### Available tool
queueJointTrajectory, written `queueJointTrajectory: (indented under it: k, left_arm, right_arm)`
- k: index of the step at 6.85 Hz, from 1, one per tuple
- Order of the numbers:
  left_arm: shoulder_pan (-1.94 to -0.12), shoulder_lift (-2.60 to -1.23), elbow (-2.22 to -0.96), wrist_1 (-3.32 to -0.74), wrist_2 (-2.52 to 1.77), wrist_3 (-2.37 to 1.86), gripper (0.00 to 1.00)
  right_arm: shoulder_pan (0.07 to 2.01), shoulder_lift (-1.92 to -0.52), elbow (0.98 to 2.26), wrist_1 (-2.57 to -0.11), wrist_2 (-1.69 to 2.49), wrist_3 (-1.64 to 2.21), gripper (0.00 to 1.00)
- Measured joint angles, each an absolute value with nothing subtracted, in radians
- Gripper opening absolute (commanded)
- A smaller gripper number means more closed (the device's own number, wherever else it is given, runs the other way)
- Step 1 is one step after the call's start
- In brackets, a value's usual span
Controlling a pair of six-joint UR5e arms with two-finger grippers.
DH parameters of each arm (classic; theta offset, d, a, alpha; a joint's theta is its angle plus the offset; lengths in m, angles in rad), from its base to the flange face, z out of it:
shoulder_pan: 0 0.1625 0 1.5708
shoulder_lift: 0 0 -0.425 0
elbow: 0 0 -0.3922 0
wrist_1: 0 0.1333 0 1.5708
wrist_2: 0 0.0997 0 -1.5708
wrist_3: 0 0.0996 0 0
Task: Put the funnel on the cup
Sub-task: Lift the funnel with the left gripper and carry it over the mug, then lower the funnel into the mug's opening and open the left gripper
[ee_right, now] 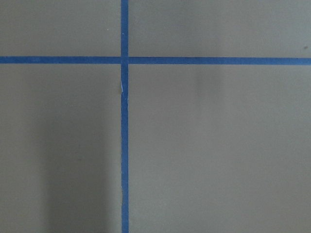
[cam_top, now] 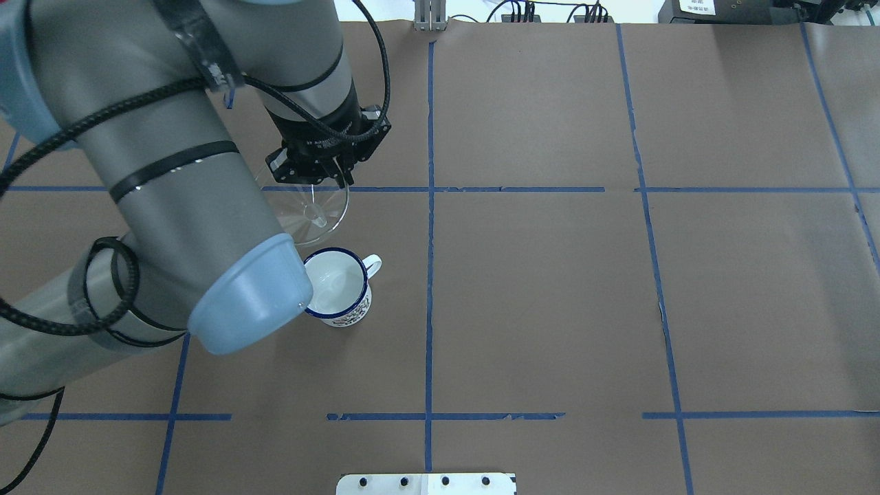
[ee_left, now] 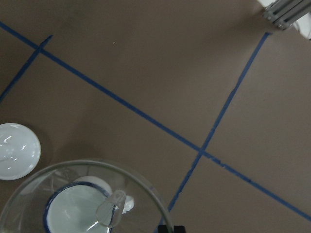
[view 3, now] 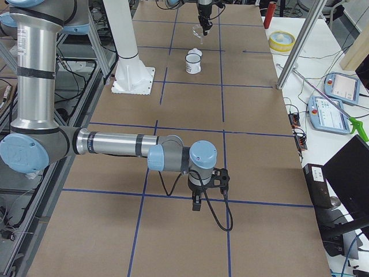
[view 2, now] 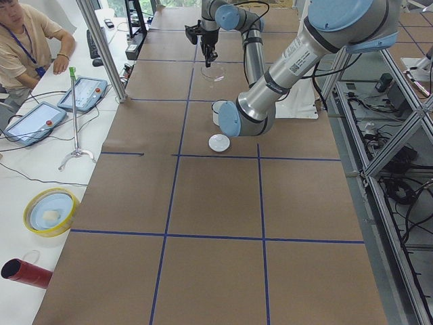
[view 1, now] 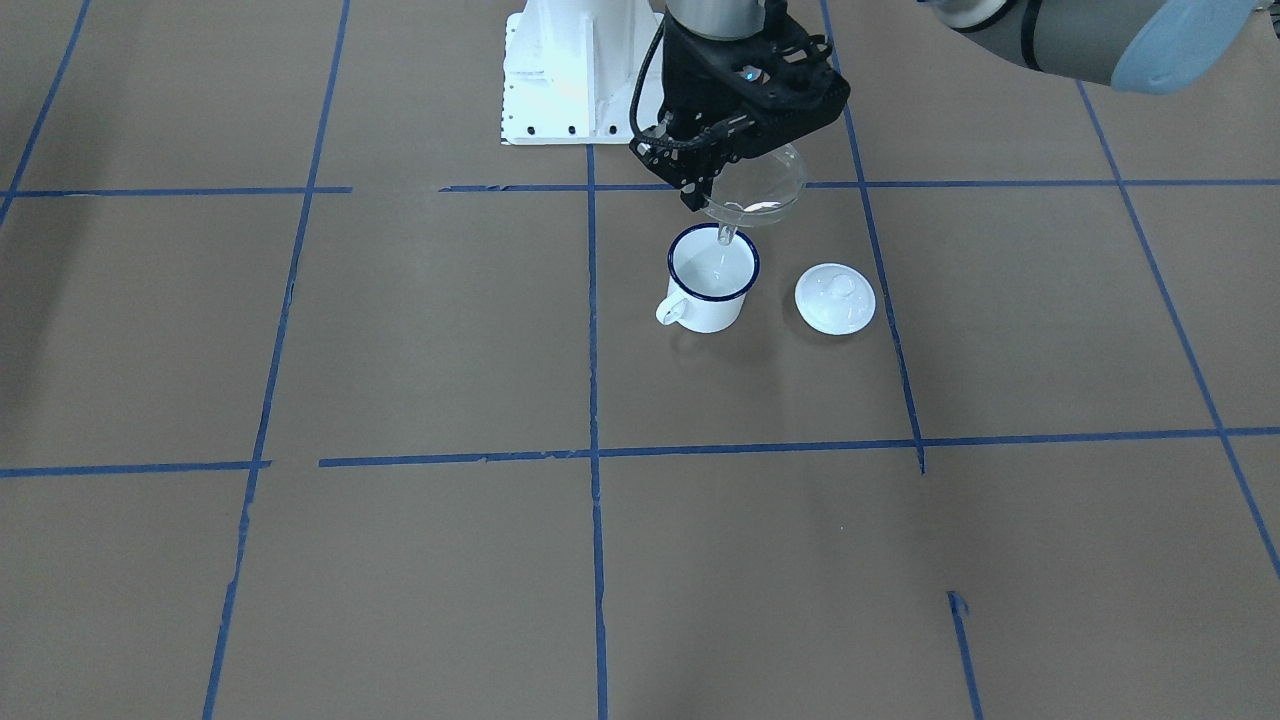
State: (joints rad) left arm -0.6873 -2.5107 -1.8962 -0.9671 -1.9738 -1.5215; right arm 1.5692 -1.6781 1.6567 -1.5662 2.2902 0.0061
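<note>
Showing the left gripper [view 1: 700, 192] clamped on the rim of the funnel [view 1: 757, 188], its fingers pressed against the clear wall. The funnel hangs in the air with its wide mouth up and slightly tilted, and its thin stem points down over the open mouth of the cup [view 1: 712, 285]. Both side views show the funnel raised clear of the cup, not touching it.

The cup stands upright on the table [view 1: 400, 350], which is brown paper crossed by blue tape lines. In the front-facing view the cup's loop handle points left and toward the near edge. A round white lid [view 1: 835, 298] lies flat just to the right of the cup in that view, apart from it.

The left wrist view looks down through the funnel: the cup's blue rim lies beneath it, and the stem sits over the white interior.

The right gripper [view 3: 196, 203] hangs low over the table, well apart from cup and funnel. It appears only in the exterior right view, its fingers wide apart.
</note>
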Motion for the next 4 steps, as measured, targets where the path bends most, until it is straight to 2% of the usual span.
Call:
queueJointTrajectory:
  k: [4]
  left_arm:
    - [-0.584,-2.387,-1.806,-1.144,-1.973,-1.463,0.00]
  right_arm:
    - [1.569,-1.678,1.657,-1.566,2.290,0.006,1.00]
